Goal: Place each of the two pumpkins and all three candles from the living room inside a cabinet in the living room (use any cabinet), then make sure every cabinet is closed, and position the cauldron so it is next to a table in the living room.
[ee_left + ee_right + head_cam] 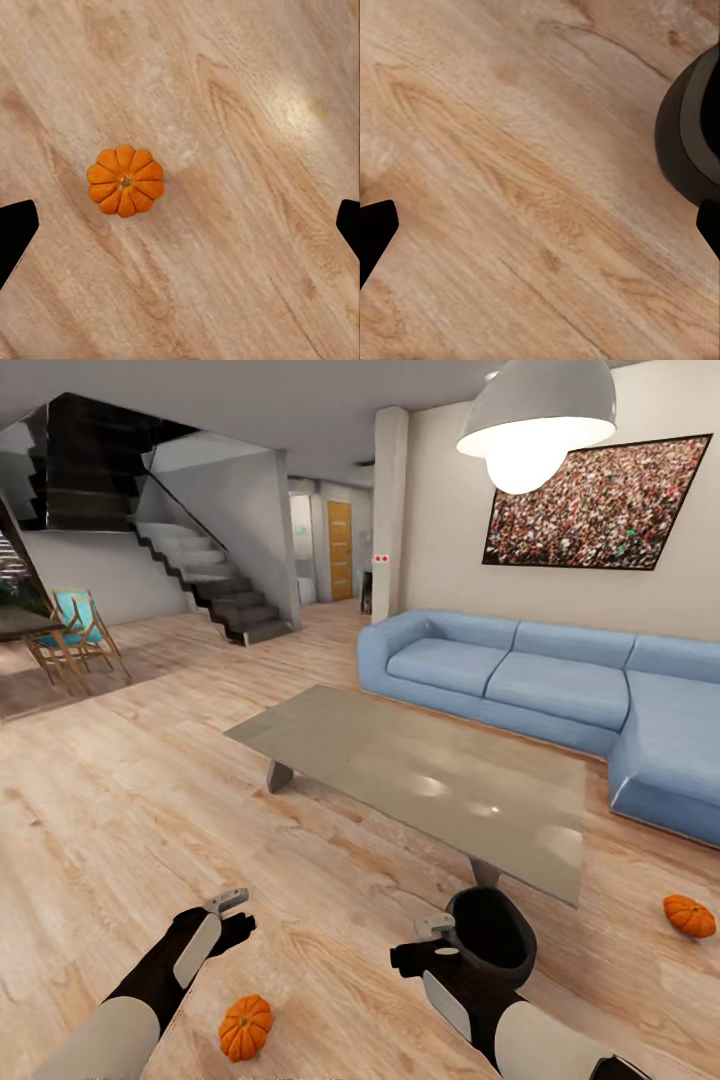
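One small orange pumpkin (245, 1027) lies on the wood floor just below my left gripper (230, 922); in the left wrist view the pumpkin (124, 181) sits on bare boards between the wide-apart fingertips (15, 229), untouched. A second pumpkin (689, 915) rests on the floor at the far right, near the sofa. The black cauldron (490, 935) stands on the floor by the near corner of the table (420, 770), right beside my right gripper (425, 948). Its rim (690, 127) shows in the right wrist view, outside the open fingers. Both grippers are open and hold nothing. The candles and the cabinet are out of view.
A blue corner sofa (560, 690) runs behind and to the right of the table. A pendant lamp (538, 420) hangs overhead. Stairs (215, 585) rise at the back left, with a wooden chair (78, 635) near a dark table edge at the far left. Open floor spreads to the left.
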Motion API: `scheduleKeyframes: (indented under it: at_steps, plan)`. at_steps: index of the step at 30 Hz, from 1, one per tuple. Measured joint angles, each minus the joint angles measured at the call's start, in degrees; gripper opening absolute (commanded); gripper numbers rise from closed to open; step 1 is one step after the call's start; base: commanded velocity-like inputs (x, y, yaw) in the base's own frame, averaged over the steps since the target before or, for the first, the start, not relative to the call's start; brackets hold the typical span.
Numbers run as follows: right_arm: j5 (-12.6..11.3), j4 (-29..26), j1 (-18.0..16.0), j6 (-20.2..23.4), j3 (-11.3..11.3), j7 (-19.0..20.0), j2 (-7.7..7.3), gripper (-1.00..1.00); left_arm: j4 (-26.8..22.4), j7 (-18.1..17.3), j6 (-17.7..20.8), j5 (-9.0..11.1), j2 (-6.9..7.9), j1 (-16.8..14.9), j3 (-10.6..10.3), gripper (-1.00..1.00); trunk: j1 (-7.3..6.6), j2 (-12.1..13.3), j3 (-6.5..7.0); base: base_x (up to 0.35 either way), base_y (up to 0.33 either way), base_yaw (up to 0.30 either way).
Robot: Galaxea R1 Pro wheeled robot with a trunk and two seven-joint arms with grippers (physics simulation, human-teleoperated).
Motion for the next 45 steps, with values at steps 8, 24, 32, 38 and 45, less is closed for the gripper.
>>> scheduleKeyframes:
  at_steps: [8,24,32,38,45]
  plan:
    - [-0.1,0.0,0.0,-3.5,0.0,0.0,-0.06,1.0,-0.1,-0.1,0.2,0.0,1.57,0.0,1.4,1.0,0.0,0.0,-0.41,0.0,0.0,0.225]
    - [-0.1,0.0,0.0,-3.8,1.6,0.0,-0.07,1.0,-0.1,0.0,0.3,0.0,1.61,0.0,1.5,1.0,-0.01,0.0,-1.44,0.036,0.0,0.155]
    - [-0.1,0.0,0.0,-3.8,2.8,-0.2,-0.01,1.0,-0.1,0.0,0.3,0.0,1.54,0.0,1.4,1.0,0.0,0.0,-2.05,0.009,0.0,0.125]
    - [-0.1,-0.1,0.0,-3.9,2.9,-0.2,0.01,1.0,-0.1,0.0,0.3,0.0,1.58,0.0,1.4,1.0,0.02,0.0,-2.34,-0.089,0.01,0.223]
    - [-0.1,-0.3,0.0,-4.2,2.9,-0.3,0.0,1.0,-0.1,0.0,0.3,0.0,1.59,0.0,1.4,1.0,0.02,0.0,-2.63,-0.239,0.138,0.233]
